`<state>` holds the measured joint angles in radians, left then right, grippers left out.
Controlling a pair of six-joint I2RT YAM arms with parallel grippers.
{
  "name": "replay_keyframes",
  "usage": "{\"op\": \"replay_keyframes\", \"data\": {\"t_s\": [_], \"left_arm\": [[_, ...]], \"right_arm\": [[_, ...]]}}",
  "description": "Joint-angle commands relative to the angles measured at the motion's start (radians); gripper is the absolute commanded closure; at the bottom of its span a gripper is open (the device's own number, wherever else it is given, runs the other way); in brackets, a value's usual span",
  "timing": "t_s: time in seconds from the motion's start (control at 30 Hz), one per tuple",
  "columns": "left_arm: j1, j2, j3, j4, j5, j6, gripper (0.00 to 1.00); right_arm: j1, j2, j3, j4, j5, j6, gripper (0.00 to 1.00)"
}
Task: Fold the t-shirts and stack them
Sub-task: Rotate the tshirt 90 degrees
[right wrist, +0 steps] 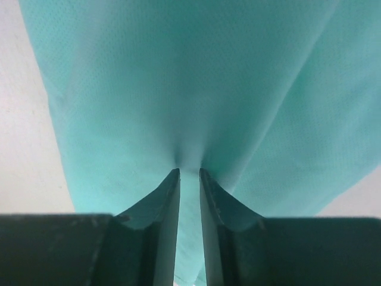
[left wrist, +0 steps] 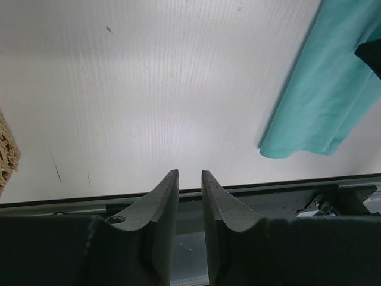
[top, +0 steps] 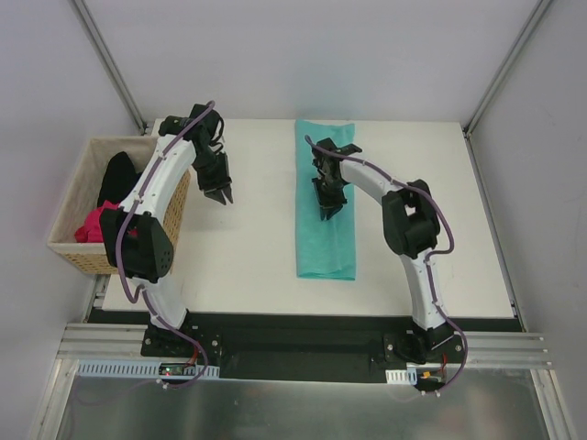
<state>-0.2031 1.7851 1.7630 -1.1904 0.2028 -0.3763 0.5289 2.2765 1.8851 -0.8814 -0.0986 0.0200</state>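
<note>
A teal t-shirt (top: 323, 252) lies folded into a long narrow strip on the white table, running from far to near. My right gripper (top: 327, 215) points down onto its middle. In the right wrist view the jaws of this gripper (right wrist: 189, 171) stand slightly apart, and the teal cloth (right wrist: 178, 71) lies beneath the tips. My left gripper (top: 223, 196) hovers over bare table to the left of the shirt, open and empty (left wrist: 190, 174). The shirt's near end (left wrist: 324, 89) shows at the right of that view. A magenta t-shirt (top: 92, 225) and a black t-shirt (top: 117, 179) lie bunched in the basket.
A woven wicker basket (top: 69, 249) stands off the table's left edge, beside the left arm. The table's near edge and a black rail (left wrist: 268, 190) run just behind the left fingers. White walls enclose the table on three sides.
</note>
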Motion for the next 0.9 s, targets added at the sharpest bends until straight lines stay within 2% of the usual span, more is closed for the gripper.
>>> {"op": "replay_keyframes", "data": {"t_s": [0.0, 0.03, 0.1, 0.13, 0.17, 0.27, 0.43, 0.53, 0.7, 0.87], "left_arm": [[-0.007, 0.013, 0.052, -0.02, 0.024, 0.019, 0.78], [-0.007, 0.014, 0.05, -0.017, 0.027, 0.019, 0.78], [-0.015, 0.017, 0.038, 0.0, 0.041, 0.017, 0.78], [-0.019, 0.02, 0.032, 0.006, 0.044, 0.016, 0.78], [-0.031, 0.023, 0.023, 0.02, 0.055, 0.016, 0.78], [-0.065, 0.037, 0.013, 0.032, 0.06, 0.014, 0.78], [-0.11, 0.027, 0.012, 0.066, 0.055, 0.001, 0.76], [-0.127, 0.007, -0.037, 0.113, 0.09, -0.012, 0.76], [-0.156, 0.01, -0.106, 0.17, 0.147, -0.035, 0.76], [-0.238, 0.048, -0.138, 0.195, 0.126, -0.041, 0.75]], "right_arm": [[0.013, -0.181, -0.024, -0.07, 0.092, -0.005, 0.77], [0.016, -0.211, -0.036, -0.07, 0.146, 0.0, 0.76], [0.026, -0.296, -0.072, -0.059, 0.254, 0.015, 0.64], [0.026, -0.323, -0.116, -0.05, 0.29, 0.02, 0.56], [0.028, -0.371, -0.145, -0.038, 0.324, 0.026, 0.43], [0.025, -0.408, -0.217, -0.018, 0.41, 0.028, 0.38], [0.02, -0.459, -0.309, -0.016, 0.409, 0.067, 0.42], [0.02, -0.52, -0.417, 0.005, 0.381, 0.124, 0.46], [0.031, -0.618, -0.66, 0.084, 0.313, 0.205, 0.48], [0.063, -0.675, -0.741, 0.088, 0.333, 0.25, 0.48]]}}
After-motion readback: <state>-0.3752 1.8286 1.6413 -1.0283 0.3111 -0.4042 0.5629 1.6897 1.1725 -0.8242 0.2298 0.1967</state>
